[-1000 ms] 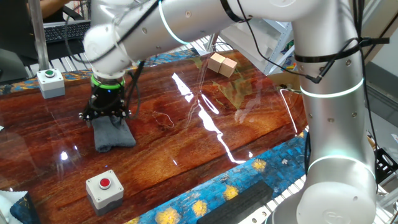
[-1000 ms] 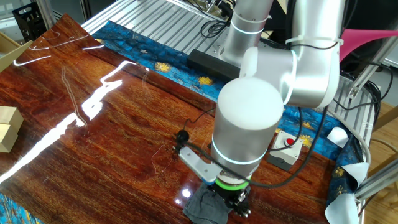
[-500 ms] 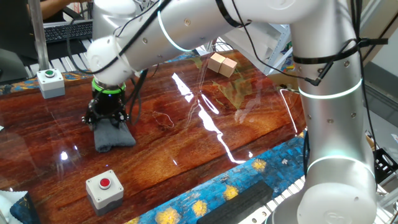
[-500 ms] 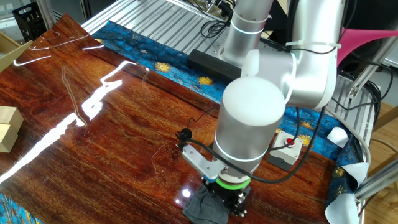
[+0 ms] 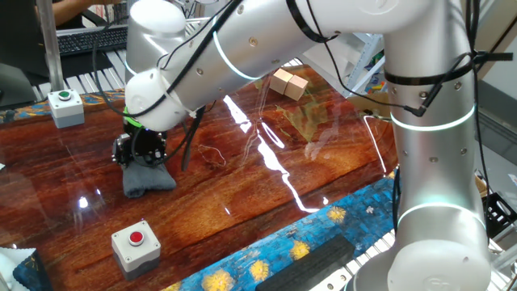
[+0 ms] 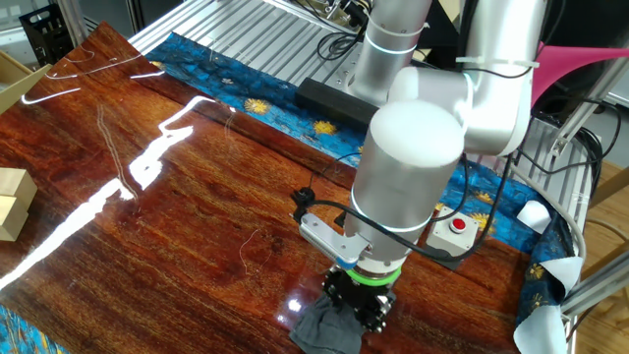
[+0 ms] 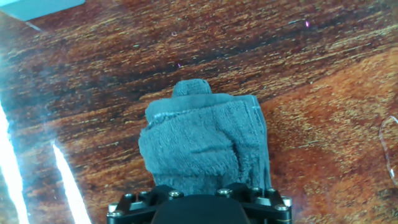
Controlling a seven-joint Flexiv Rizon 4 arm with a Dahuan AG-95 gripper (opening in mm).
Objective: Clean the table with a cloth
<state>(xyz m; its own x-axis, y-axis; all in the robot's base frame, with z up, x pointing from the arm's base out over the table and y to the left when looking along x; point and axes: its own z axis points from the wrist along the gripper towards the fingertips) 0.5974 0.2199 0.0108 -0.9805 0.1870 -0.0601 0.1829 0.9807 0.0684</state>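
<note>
The dark blue-grey cloth [image 5: 150, 179] lies bunched on the glossy reddish-brown table [image 5: 323, 162], near its left part. My gripper [image 5: 139, 155] stands over the cloth's far end, pointing down, and appears shut on it. In the other fixed view the gripper [image 6: 358, 311] sits on the cloth [image 6: 316, 332] at the table's [image 6: 147, 226] near edge. In the hand view the cloth [image 7: 202, 146] fills the middle and runs under the gripper [image 7: 198, 198], with the table [image 7: 323, 124] around it. The fingertips are hidden by the cloth and the hand body.
A grey box with a red button [image 5: 136, 242] stands near the cloth; it also shows in the other fixed view [image 6: 454, 231]. A grey box with a green button [image 5: 65, 107] is at the far left. Wooden blocks [image 5: 289, 83] sit at the back. A black bar [image 6: 334, 98] lies on the blue edge.
The arm's wrist and forearm have swung and tilted over the cloth. The gripper stayed on the cloth's end, shifting only slightly. The cloth has hardly moved.
</note>
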